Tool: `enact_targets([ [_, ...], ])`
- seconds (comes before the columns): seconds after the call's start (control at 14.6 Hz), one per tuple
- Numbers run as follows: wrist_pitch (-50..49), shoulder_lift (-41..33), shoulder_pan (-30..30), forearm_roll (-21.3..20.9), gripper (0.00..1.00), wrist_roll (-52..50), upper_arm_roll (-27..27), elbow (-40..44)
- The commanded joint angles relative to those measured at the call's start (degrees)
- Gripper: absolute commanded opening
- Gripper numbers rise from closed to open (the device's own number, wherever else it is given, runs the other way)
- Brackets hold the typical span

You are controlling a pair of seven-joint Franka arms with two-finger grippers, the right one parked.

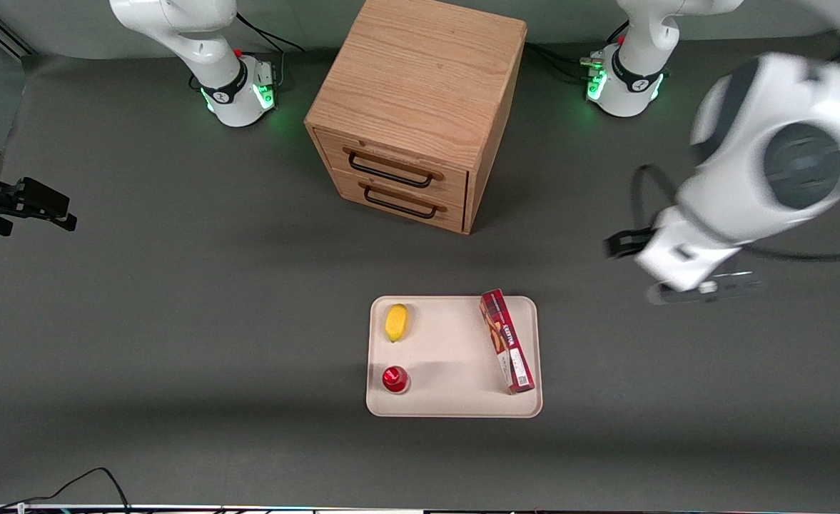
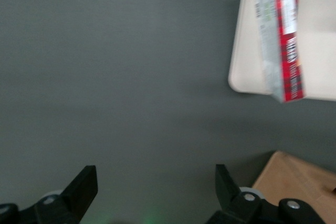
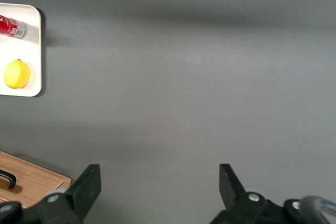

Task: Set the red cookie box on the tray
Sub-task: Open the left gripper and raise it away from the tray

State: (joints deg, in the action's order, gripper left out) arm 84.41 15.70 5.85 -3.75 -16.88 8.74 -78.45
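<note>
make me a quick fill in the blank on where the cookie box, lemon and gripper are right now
1. The red cookie box lies on the ____, along the edge toward the working arm's end.
2. The lemon on the tray is ____ from the front camera than the small red can.
3. The gripper hangs over bare table with its fingers ____, holding nothing.

Missing words: tray; farther; open

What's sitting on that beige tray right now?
The tray holds the red cookie box, a lemon and a small red can. The patch under the box is covered. The open hand hangs over bare table beside the tray.
</note>
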Motion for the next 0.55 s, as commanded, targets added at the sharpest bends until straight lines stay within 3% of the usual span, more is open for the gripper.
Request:
enact_targets([
  [0.0, 0.9, -7.4, 0.8, 2.6, 1.0, 13.4, -9.2, -8.7],
  [0.21, 6.4, -15.6, 1.2, 1.7, 1.0, 20.7, -15.9, -18.6],
  [0.48, 6.0, -15.7, 1.4, 0.4, 1.0, 25.0, -18.1, -17.9],
])
